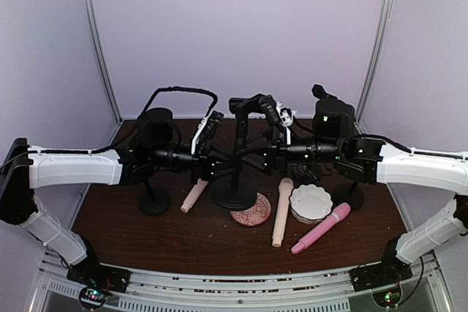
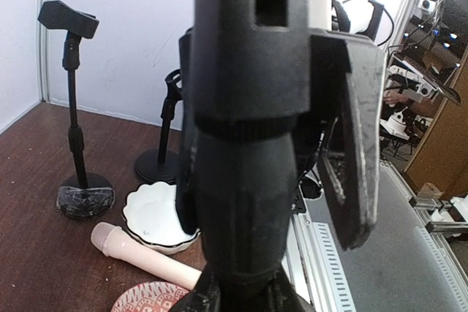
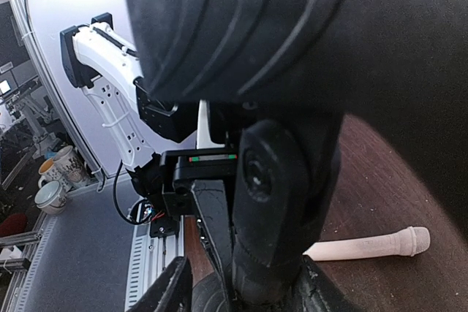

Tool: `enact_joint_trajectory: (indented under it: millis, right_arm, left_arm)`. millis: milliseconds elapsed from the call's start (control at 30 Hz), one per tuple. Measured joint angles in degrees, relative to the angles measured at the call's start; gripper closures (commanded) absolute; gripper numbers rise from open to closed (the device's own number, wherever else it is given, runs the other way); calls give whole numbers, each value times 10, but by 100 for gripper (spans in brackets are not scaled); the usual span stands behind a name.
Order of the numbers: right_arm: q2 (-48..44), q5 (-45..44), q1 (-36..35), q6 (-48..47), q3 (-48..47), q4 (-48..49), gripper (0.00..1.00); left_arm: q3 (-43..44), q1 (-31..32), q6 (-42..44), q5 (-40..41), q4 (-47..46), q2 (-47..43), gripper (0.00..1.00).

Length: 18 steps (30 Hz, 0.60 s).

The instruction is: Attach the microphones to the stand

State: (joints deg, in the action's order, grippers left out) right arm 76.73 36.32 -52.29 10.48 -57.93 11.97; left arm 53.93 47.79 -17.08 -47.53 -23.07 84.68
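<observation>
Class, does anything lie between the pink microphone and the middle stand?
Yes. A peach microphone and a patterned dish lie between the pink microphone and the middle stand; lifting should clear both.

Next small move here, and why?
Probably pull the right end effector back from the centre stand and lower it toward the peach microphone beside the white dish. That one, the second peach microphone and the pink microphone lie on the table, none clipped in, while the left end effector clamps the stand's pole.

pink microphone (image 1: pixel 320 228), red-patterned dish (image 1: pixel 251 210)
</observation>
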Motion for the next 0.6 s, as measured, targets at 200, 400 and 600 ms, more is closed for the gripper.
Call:
enact_joint_trajectory:
  millis: [200, 400, 600]
  right_arm:
    - [0, 0, 0, 3, 0, 11, 65]
    - [3, -21, 3, 15, 0, 13, 93]
    - [3, -201, -45, 9, -5, 0, 100]
  left_arm:
    - [0, 0, 0, -1, 0, 0, 100]
    - [3, 1, 4, 19, 9, 0, 100]
    - [-2, 19, 21, 153, 30, -18, 100]
